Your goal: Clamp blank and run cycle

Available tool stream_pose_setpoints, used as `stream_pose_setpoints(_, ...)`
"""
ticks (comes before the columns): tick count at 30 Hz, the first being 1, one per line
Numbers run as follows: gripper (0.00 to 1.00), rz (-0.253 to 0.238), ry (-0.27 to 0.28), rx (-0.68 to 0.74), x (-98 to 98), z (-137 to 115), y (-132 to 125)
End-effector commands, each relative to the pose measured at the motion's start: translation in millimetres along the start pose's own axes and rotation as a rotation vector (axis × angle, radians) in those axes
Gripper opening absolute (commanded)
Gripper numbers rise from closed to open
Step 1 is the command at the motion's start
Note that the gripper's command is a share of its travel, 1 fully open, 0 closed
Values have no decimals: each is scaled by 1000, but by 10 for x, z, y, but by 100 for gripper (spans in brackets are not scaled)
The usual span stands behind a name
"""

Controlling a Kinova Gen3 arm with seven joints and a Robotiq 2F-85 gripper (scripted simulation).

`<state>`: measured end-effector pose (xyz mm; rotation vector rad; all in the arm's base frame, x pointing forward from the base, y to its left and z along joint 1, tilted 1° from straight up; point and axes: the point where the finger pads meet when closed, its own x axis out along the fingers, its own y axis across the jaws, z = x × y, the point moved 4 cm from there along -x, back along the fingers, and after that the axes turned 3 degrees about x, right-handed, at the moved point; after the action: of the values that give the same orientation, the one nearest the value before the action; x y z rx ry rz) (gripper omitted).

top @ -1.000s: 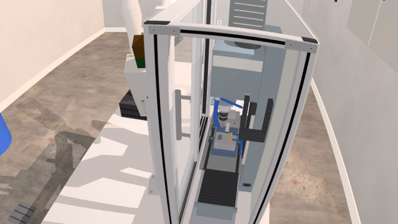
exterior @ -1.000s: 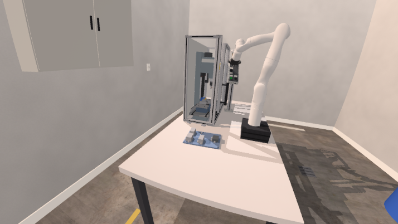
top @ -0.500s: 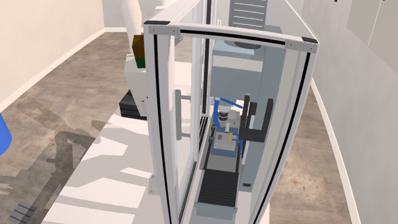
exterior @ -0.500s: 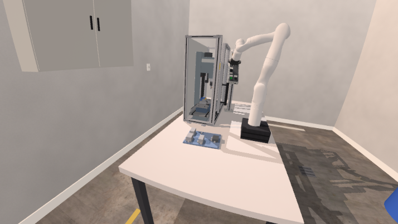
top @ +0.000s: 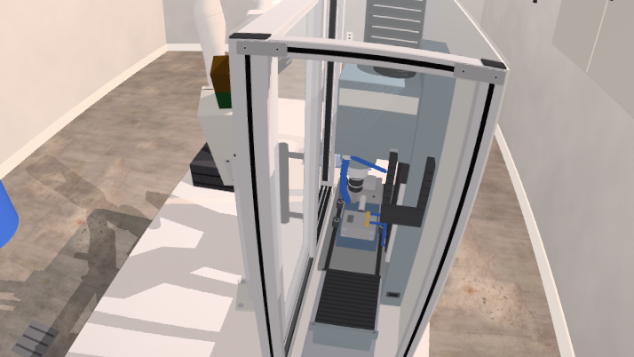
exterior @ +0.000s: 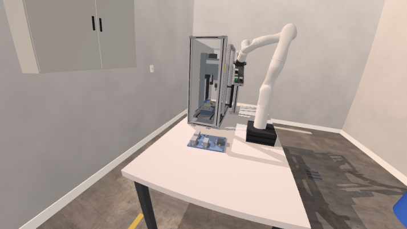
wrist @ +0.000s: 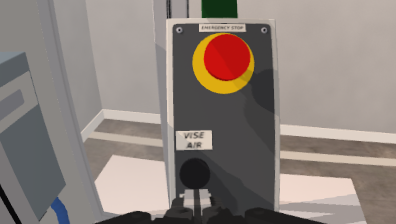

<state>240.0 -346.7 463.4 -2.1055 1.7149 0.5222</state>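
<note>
From where I stood, the claw (exterior: 239,69) (wrist: 196,204) was closed, its fingertips pressed together with nothing between them. They were at the lower edge of the round black VISE AIR knob (wrist: 194,173) in the wrist view, though I couldn't tell whether they touched it, or whether the knob was pushed in. The knob sat on the dark face of the control column (top: 215,138) (exterior: 243,76) (wrist: 240,115), well below the red emergency stop (wrist: 226,57) with its yellow surround. Farther down was the green CYCLE START button (exterior: 236,80). On top of the column, the amber lamp (top: 220,71) looked dull brown and unlit. The white arm (top: 210,28) (exterior: 263,105) reached over to the column from its black base (exterior: 272,142). Beside the column stood the tall framed guard (top: 259,178) (exterior: 189,85), with the vise (top: 359,226) (exterior: 207,110) low inside it; I couldn't make out whether the matching blank lay between its jaws, nor whether the door was fully shut. Outside, on the white table (exterior: 222,176), the blue plate (exterior: 212,148) carried three pale blanks (exterior: 206,142), two of them near one end, and the darker setting master (exterior: 219,141) toward the other end.
</note>
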Motion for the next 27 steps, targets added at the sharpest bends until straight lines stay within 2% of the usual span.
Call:
stream_pose_setpoints(1,10,-1,1,1,-2,-5,-1)
stream_pose_setpoints(3,10,-1,1,1,-2,-5,-1)
stream_pose_setpoints(8,10,11,-229,1,-249,296,166)
stream_pose_setpoints(20,10,11,-229,1,-249,296,166)
stream_pose_setpoints(25,10,23,-458,1,-476,602,334)
stream_pose_setpoints(27,10,23,-458,1,-476,602,334)
